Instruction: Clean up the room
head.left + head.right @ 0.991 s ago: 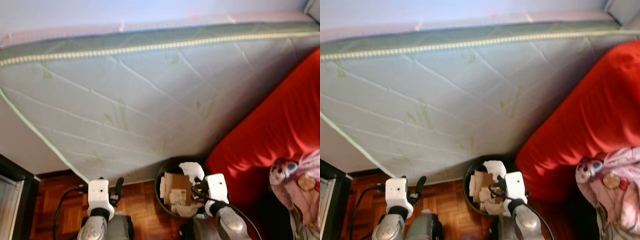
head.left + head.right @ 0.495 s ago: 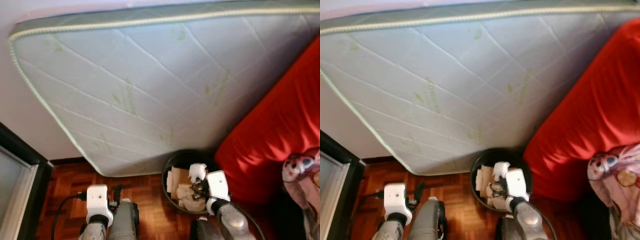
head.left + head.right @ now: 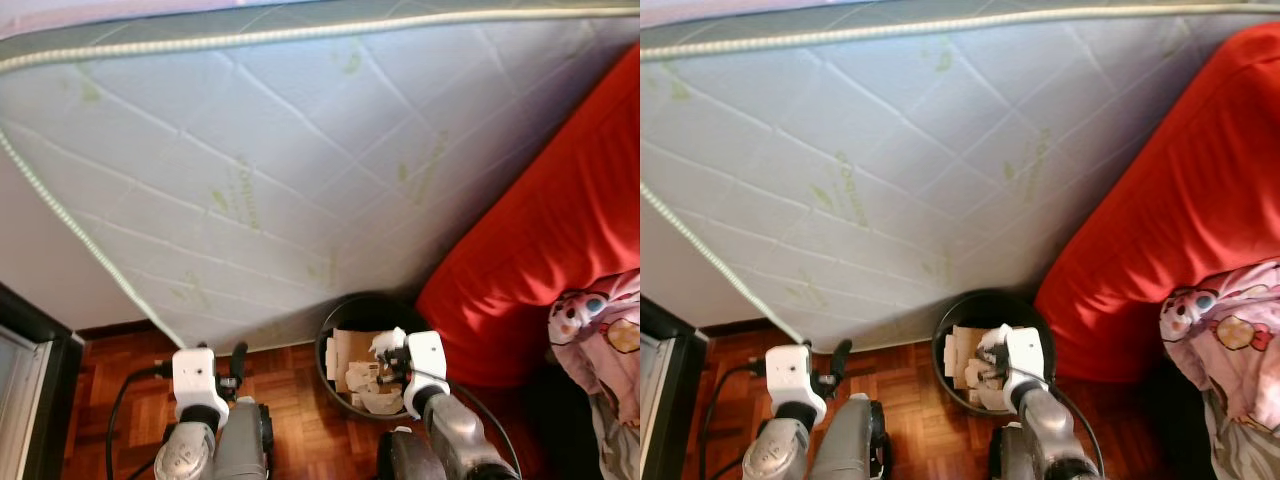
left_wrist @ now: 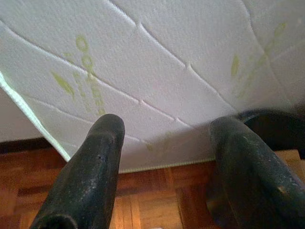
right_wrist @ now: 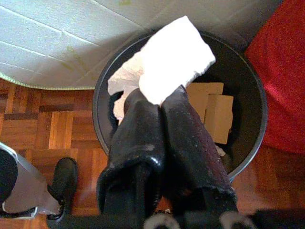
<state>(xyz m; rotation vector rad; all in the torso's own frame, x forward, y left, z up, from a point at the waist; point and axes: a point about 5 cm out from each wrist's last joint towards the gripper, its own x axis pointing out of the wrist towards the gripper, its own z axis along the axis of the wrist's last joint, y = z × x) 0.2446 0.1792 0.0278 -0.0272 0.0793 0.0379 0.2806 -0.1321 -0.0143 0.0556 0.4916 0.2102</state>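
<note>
A round black trash bin (image 3: 322,355) stands on the parquet floor against the leaning mattress, with cardboard pieces (image 5: 217,114) and crumpled paper inside. My right gripper (image 5: 159,102) is shut on a white crumpled tissue (image 5: 174,57) and hangs directly over the bin's opening; the tissue (image 3: 385,343) sticks out past the fingertips. My left gripper (image 4: 164,129) is open and holds nothing, above the wood floor to the left of the bin, pointing at the mattress's lower edge.
A large white quilted mattress (image 3: 300,150) leans against the wall behind the bin. A red cushion or covered sofa (image 3: 540,250) rises at the right, with a pink cartoon-print cloth (image 3: 600,330) on it. Dark furniture (image 3: 20,400) borders the parquet floor (image 3: 110,380) at far left.
The whole picture has swayed as the camera moved. My right gripper keeps the tissue over the bin; the left gripper stays open beside it.
</note>
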